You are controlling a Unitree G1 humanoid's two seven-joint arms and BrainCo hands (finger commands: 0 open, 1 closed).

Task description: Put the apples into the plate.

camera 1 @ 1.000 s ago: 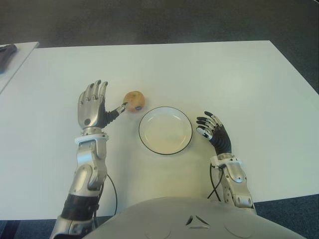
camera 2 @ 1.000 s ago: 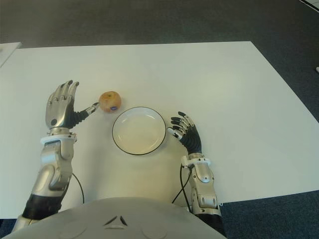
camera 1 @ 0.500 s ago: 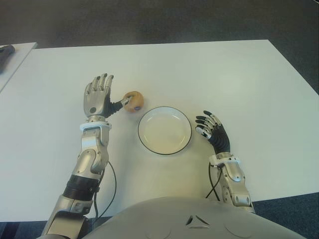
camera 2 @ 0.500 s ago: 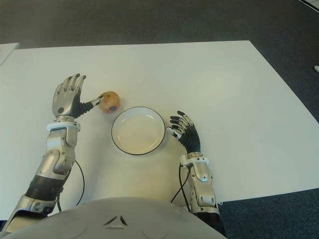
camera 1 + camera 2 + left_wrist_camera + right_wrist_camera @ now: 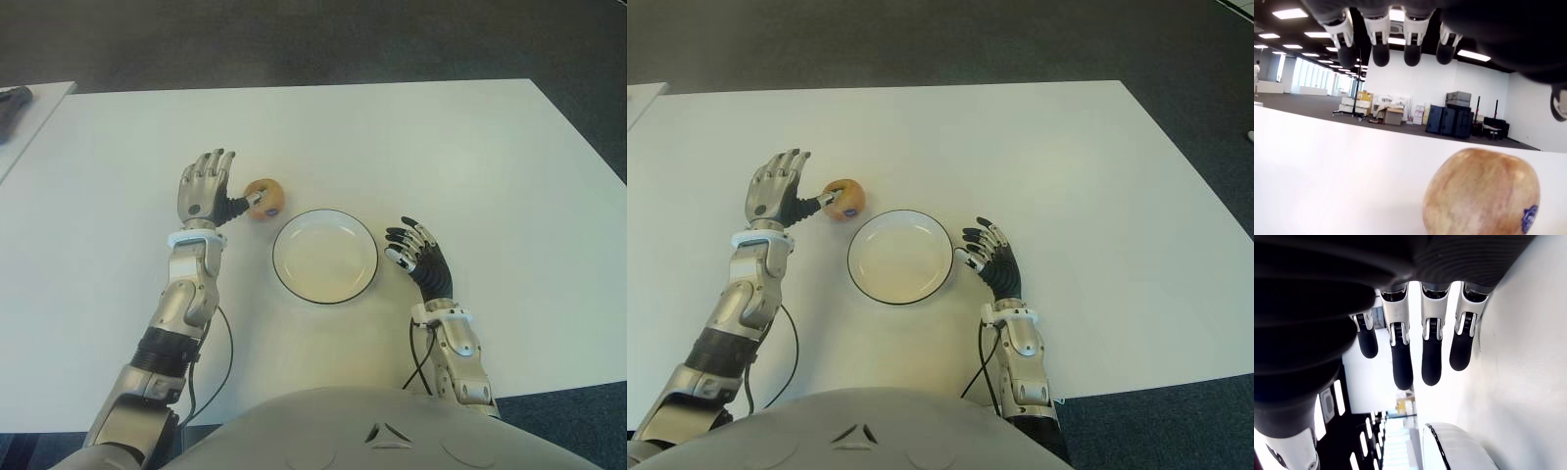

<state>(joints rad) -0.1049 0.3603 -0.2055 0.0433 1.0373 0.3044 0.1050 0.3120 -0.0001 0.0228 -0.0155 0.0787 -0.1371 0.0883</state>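
The left hand point(image 5: 204, 191), fingers spread and grasping nothing, has its thumb against the apple point(image 5: 264, 197) on the table point(image 5: 441, 147) beside the plate point(image 5: 324, 256); round, firm and smooth, the apple probably rolls easily, favouring an enveloping grasp; right hand point(image 5: 418, 257) relaxed.

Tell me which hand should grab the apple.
Left. The left hand is open right beside the apple, its thumb at the fruit. The right hand shows on the far side of the plate, away from the apple.
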